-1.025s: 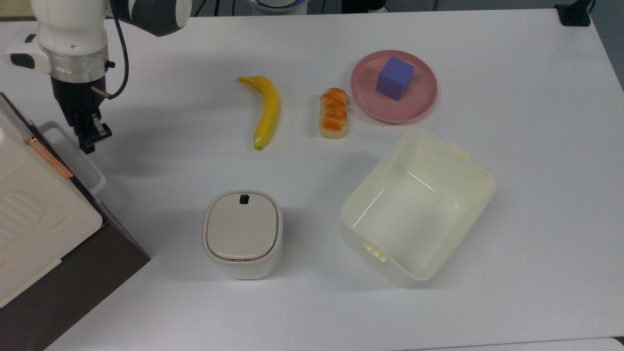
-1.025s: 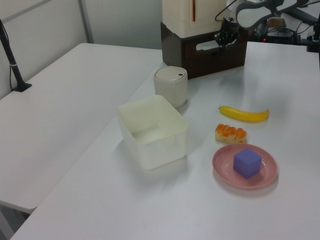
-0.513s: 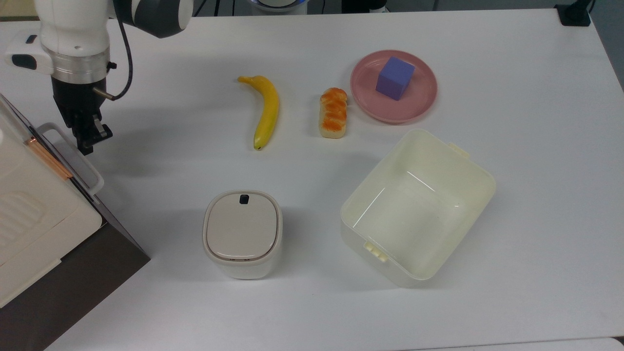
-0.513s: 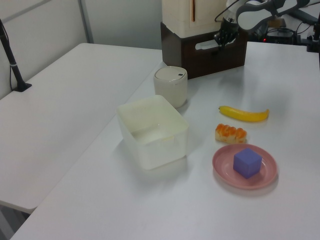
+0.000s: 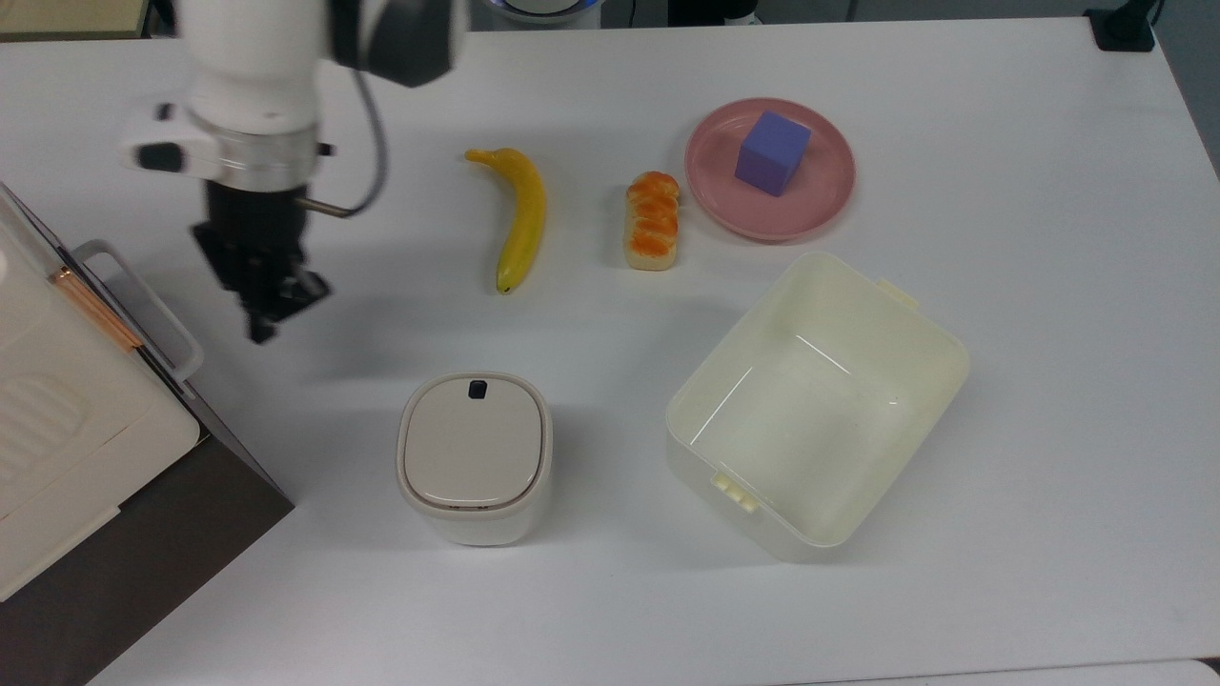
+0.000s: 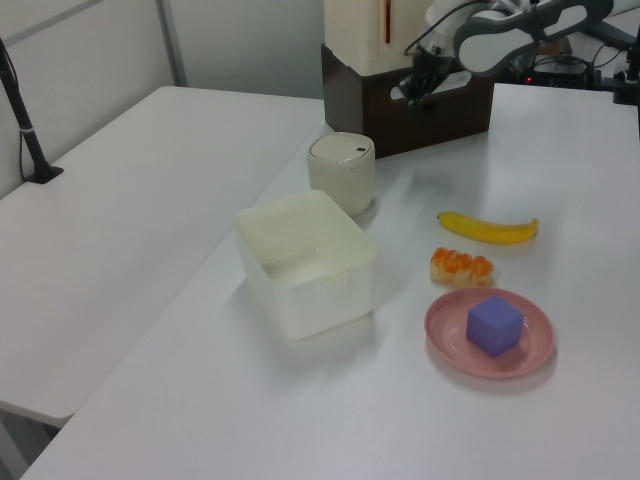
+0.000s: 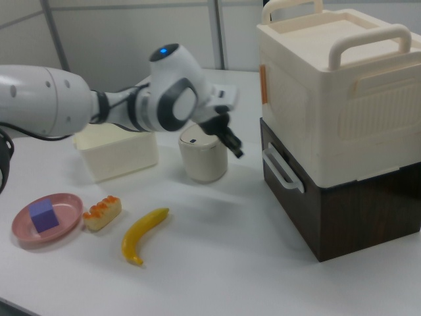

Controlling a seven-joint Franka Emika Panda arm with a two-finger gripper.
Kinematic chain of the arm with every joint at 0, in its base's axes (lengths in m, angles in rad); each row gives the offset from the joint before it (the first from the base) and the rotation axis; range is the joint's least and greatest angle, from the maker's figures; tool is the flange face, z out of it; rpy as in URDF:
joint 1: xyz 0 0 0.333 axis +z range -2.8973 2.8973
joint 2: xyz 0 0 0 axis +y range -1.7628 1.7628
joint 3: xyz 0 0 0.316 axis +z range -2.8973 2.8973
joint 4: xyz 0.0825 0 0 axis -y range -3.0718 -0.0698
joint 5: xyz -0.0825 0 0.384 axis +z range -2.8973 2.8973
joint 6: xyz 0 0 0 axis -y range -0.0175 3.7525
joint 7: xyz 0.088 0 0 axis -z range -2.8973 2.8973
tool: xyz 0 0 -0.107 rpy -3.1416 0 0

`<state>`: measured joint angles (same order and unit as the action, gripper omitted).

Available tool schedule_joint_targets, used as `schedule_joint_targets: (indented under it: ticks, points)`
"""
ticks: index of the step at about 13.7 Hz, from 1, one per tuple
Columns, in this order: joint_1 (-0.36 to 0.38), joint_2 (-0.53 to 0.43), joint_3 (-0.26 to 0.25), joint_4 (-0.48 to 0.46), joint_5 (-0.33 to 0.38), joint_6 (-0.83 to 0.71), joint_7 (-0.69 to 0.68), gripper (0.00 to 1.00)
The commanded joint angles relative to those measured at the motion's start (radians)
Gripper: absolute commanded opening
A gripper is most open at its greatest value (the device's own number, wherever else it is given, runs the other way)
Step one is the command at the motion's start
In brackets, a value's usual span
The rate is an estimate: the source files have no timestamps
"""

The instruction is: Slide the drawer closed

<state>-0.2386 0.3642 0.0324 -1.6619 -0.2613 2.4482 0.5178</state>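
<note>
Hanging above the white surface (image 5: 1001, 238) in the top view, my hand (image 5: 272, 310) points down, apart from everything. Its fingers are together. The drawer (image 5: 167, 367) sits at the top view's left edge, shut flush in a dark brown cabinet (image 5: 143, 562), its white loop handle (image 5: 143, 305) sticking out toward my hand, with a clear gap between them. A cream box (image 5: 57, 400) rests on top of the cabinet. A small white lidded bin (image 5: 474, 457) stands below my hand in the picture. A banana (image 5: 521, 217), a bread roll (image 5: 652, 220) and a pink plate (image 5: 820, 205) carrying a purple cube (image 5: 772, 152) lie in a row further right. A large cream bin (image 5: 817, 405) stands open below the plate.

From the left view, my hand (image 6: 413, 90) is in front of the cabinet (image 6: 440, 115) at the far end of the surface, beyond the lidded bin (image 6: 341, 172).

From the right view, my hand (image 7: 231, 143) hangs just in front of the lidded bin (image 7: 204, 158), left of the drawer's handle (image 7: 281, 168) and not touching it. The drawer front (image 7: 289, 197) lies flat with the cabinet's face.
</note>
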Motion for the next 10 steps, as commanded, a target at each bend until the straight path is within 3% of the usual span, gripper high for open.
schedule_joint_targets:
  ticks: [1,4,6,8,10]
  points:
    - [0.119,-0.065,-0.009,-0.004,-0.003,-0.142,-0.050,0.00]
    - [0.200,-0.117,-0.009,-0.004,0.019,-0.257,-0.113,0.00]
    - [0.226,-0.157,-0.009,-0.004,0.072,-0.329,-0.206,0.00]
    - [0.254,-0.198,-0.012,-0.004,0.112,-0.400,-0.286,0.04]
    - [0.260,-0.232,-0.012,-0.001,0.116,-0.486,-0.315,0.13]
